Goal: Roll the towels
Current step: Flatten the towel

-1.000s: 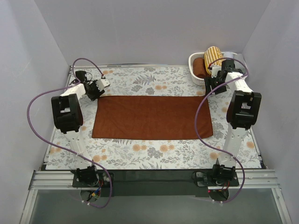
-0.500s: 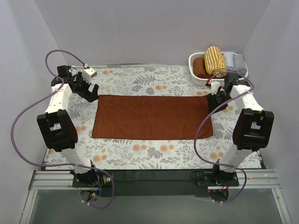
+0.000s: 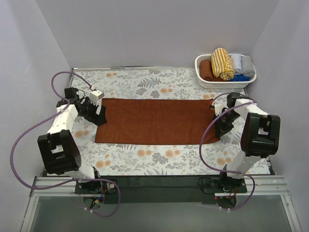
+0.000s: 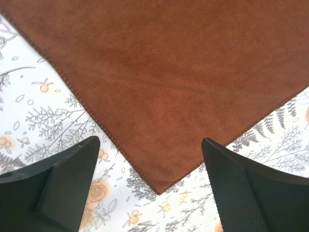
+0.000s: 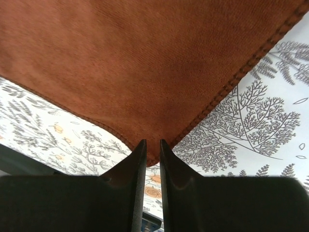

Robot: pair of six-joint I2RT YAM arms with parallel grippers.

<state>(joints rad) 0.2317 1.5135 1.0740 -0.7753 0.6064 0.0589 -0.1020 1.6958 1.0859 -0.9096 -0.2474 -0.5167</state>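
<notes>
The rust-brown towel (image 3: 157,121) lies spread flat across the floral tablecloth. My left gripper (image 3: 99,115) hovers at its left edge. In the left wrist view that gripper (image 4: 150,139) is open wide, with a left-hand corner of the towel (image 4: 169,72) between the spread fingers and touching neither. My right gripper (image 3: 218,127) is at the near-right corner. There its jaws (image 5: 153,141) are drawn almost together around the corner tip of the towel (image 5: 135,63), whose edge bulges beside them. The mustard-yellow striped towel (image 3: 222,63) sits rolled in the basket.
A white basket (image 3: 203,79) stands at the back right corner, holding a brown roll (image 3: 206,70) and small blue and grey rolls (image 3: 241,65). Purple cables loop from both arms. Grey walls close in the table on three sides.
Both arms moved from the far corners to the towel's ends. The left jaws opened wide over the left corner; the right jaws narrowed around the near-right corner.
</notes>
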